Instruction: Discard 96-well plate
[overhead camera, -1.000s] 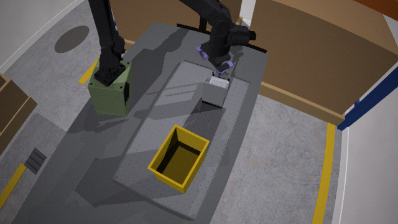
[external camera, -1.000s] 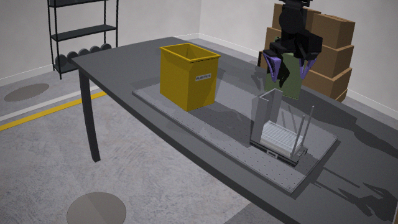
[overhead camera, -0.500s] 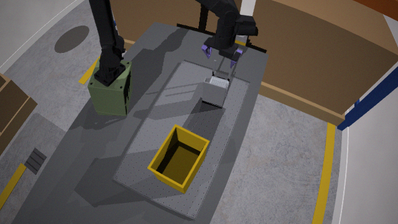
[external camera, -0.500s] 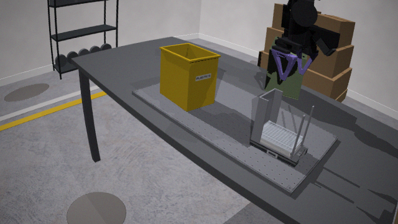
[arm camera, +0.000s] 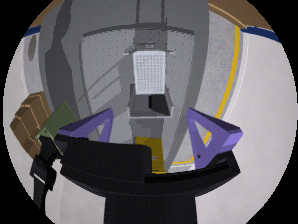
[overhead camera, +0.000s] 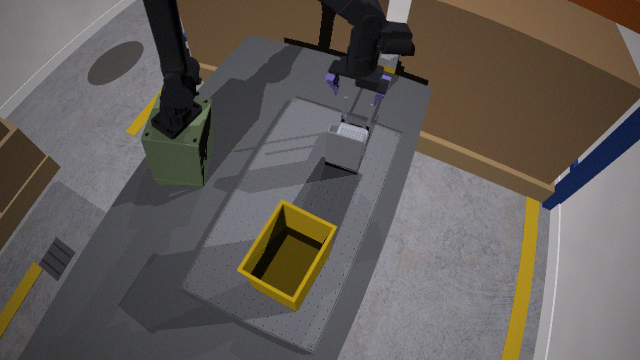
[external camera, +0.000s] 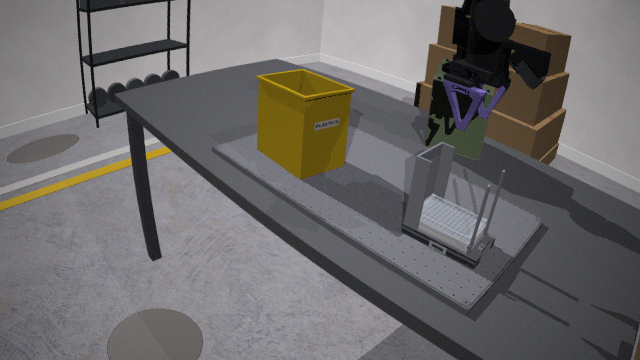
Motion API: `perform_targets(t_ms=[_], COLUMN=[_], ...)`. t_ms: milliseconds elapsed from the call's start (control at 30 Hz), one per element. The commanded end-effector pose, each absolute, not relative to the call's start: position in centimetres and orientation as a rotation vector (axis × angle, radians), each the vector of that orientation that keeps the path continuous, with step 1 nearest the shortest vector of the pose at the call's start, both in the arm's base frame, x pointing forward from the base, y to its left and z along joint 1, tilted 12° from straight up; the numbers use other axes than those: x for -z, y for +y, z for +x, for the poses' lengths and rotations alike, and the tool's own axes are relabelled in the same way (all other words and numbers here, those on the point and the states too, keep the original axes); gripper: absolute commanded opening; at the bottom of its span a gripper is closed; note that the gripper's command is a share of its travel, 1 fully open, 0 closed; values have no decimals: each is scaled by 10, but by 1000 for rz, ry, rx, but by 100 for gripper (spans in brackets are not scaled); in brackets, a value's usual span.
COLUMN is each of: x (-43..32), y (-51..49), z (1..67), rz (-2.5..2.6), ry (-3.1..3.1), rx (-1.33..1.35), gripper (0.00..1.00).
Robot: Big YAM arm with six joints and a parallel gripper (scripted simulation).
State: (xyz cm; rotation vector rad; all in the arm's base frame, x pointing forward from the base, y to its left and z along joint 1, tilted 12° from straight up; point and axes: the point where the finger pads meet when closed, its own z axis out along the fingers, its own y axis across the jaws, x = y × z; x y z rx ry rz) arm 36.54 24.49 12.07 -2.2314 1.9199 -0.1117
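Observation:
The stack rack K1 stands on the perforated grey baseplate, with a tall grey back wall and thin guide rods. The upper white 96-well plate lies on top of the stack in it, also showing in the overhead view and the wrist view. The lower plate is hidden beneath it. My gripper with purple fingers is open and empty, hanging well above the rack; it also shows from overhead. The yellow plastics bin W1 stands upright and empty at the baseplate's other end.
A green block holding the base of my black arm stands on the table beside the baseplate. Cardboard boxes are stacked behind the table. A black shelf stands by the far wall.

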Motion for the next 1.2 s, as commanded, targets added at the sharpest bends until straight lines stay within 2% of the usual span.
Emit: perform_targets(t_ms=[0, 100, 1167], x=[-137, -115, -69], y=[252, 246, 249], z=[375, 371, 380], rz=[-2217, -2248, -2245], ry=[1876, 1889, 1895], rx=[128, 122, 121], gripper=[100, 100, 100])
